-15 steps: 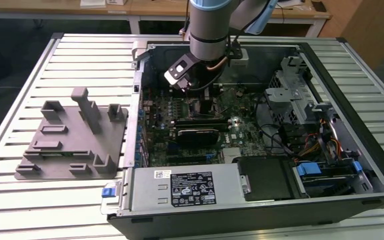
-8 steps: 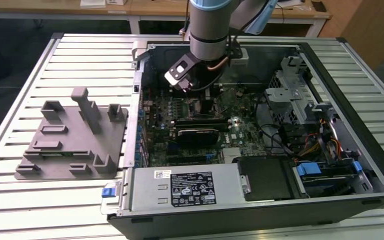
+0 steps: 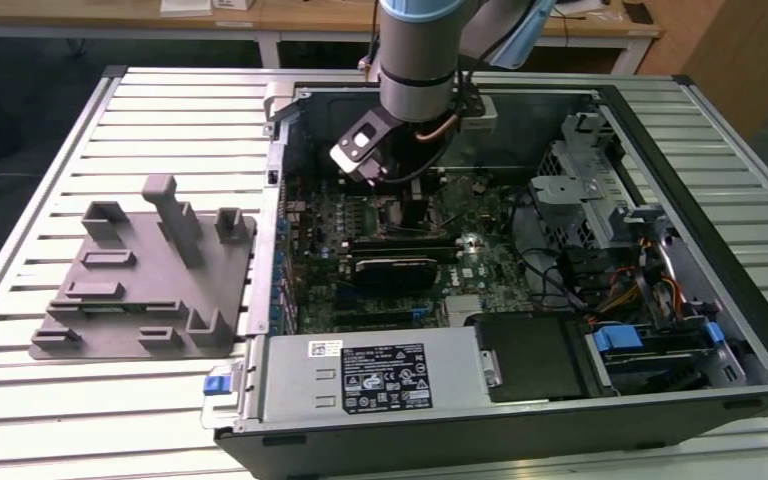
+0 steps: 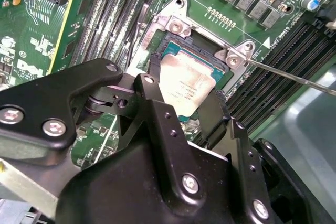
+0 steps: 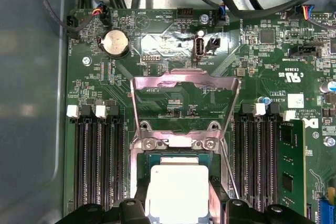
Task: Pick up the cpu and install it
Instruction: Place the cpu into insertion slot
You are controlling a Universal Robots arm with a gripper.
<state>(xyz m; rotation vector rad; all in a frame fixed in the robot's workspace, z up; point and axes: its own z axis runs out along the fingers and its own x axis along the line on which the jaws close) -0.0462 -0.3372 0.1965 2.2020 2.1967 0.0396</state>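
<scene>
cpu [image 4: 186, 85]: silver-topped chip, held just above the socket [image 4: 176, 51] on the green board [image 5: 173, 106] inside the computer case [image 3: 744, 320].
Claw [image 4: 182, 97]: narrowed onto the cpu, fingers [image 4: 149, 90] pressing two opposite edges; nothing else held.
Hold-down frame [image 5: 184, 80]: stands upright and open; its wire lever [image 4: 294, 77] lies free beside the socket.
Step in hand: installing, judged to be at the seating stage.
Seating calls for: edges square to the socket, chip level, straight descent; a tilted entry could bend contacts.
</scene>
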